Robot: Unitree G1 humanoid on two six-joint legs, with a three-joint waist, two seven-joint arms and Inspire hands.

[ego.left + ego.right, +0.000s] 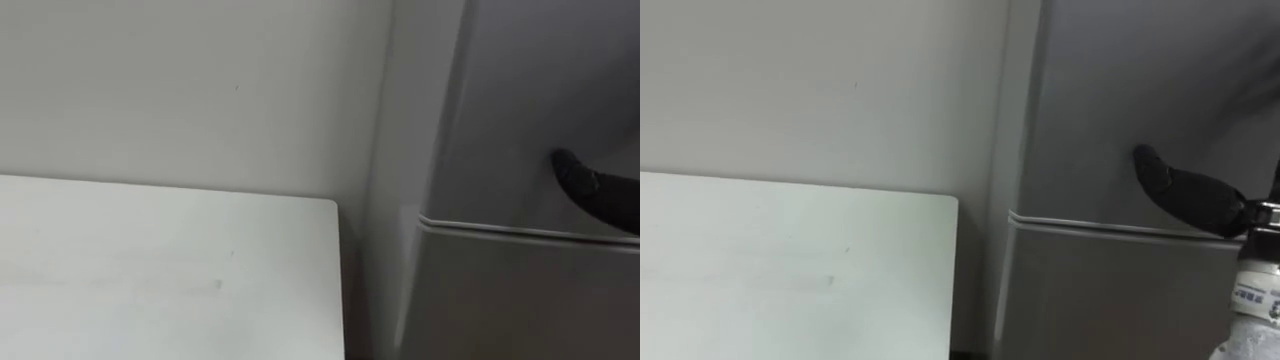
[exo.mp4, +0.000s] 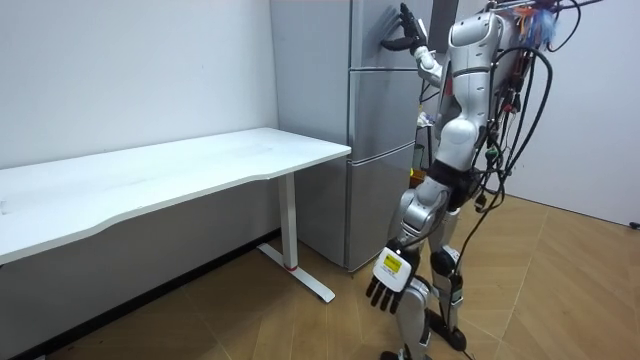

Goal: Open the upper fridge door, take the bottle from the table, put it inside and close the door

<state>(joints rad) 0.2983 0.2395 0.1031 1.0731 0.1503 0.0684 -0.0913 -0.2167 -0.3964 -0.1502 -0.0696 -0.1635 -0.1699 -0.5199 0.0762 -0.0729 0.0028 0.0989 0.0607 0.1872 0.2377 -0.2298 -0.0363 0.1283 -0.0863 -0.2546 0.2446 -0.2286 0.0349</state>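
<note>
At the fridge (image 2: 375,110) beside the white desk's (image 2: 200,165) end, robot standing, right hand (image 1: 1185,193) raised, straight fingers on the shut upper door (image 1: 520,110) just above the seam, left hand (image 2: 388,280) hanging loose, empty, bottle's whereabouts cannot be told

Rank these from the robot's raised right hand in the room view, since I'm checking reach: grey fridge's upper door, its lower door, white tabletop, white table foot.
1. Grey fridge's upper door: the right hand is at it.
2. Lower door: just below.
3. White tabletop: room view's left.
4. White table foot: on the floor.
</note>
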